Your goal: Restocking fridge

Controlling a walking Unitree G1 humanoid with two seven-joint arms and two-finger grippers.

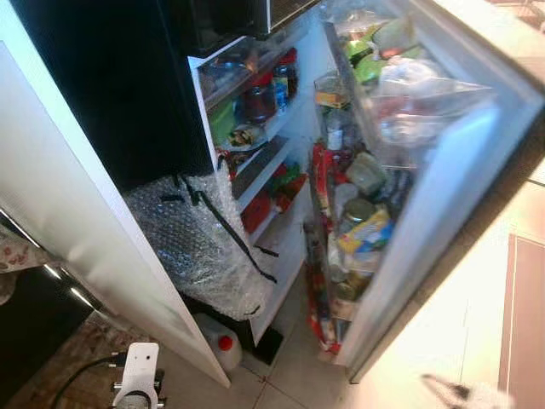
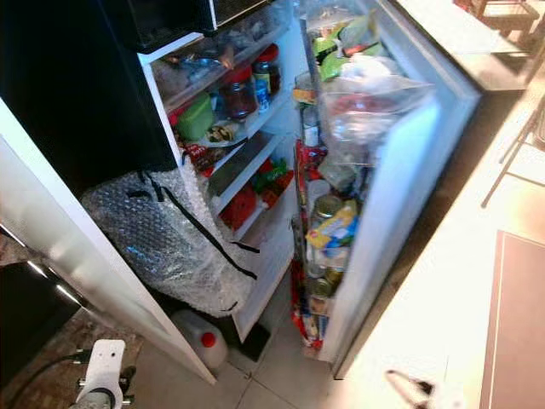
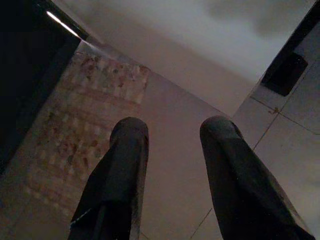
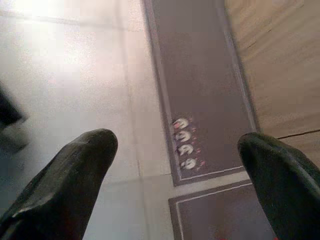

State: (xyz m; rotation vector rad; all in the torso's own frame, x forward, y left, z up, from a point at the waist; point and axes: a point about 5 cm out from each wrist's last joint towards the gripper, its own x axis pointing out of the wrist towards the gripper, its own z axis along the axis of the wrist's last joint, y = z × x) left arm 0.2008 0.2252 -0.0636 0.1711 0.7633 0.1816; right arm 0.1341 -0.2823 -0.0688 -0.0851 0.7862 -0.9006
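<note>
Fridge (image 1: 281, 128) stands open, door (image 1: 451, 196) swung wide so shelves and packed door racks are reachable; jars (image 1: 260, 95) on upper shelf, bubble wrap (image 1: 183, 230) bundle over lower front, white jug (image 1: 217, 341) on floor below. Left gripper (image 3: 170, 170) hangs low over the tiles, fingers apart, empty; right gripper (image 4: 185, 175) spread wide over floor mat (image 4: 200, 75), holding nothing

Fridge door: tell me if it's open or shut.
Open. The door is swung wide, its racks of jars facing out, and the inner shelves show.
</note>
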